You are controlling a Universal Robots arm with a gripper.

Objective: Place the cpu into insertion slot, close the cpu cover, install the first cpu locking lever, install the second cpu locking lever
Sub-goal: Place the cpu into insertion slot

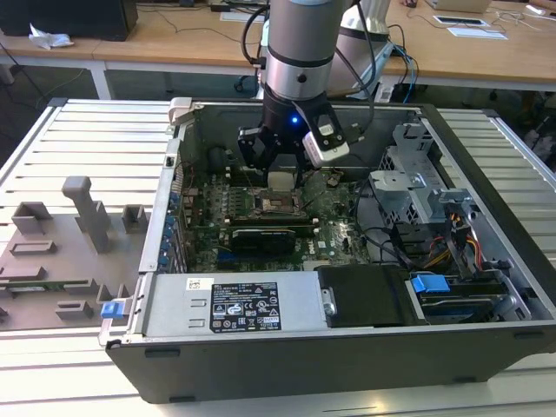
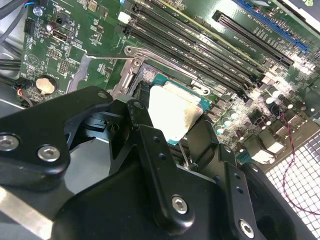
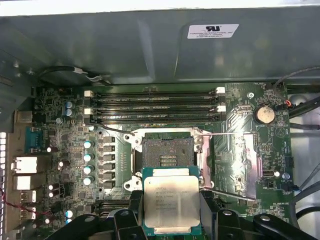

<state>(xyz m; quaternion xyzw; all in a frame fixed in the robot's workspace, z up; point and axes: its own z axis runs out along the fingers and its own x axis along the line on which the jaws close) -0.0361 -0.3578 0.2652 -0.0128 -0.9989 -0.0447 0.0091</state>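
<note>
First wrist view, nearest: gripper (image 3: 171,216) clamped on the cpu (image 3: 171,195), fingers at two opposite edges, metal top toward the camera. Chip hangs just short of the insertion slot (image 3: 167,152), not seated; socket bare. Beside the slot the cpu cover (image 3: 241,155) lies swung open. Beyond: long memory slots (image 3: 155,105), then grey case wall (image 3: 125,50).

Bright, even room light falls on the case (image 1: 304,369); its inside lies shaded. In the second wrist view glare bleaches the cpu (image 2: 172,112) I hold; the first wrist view is sharp.
</note>
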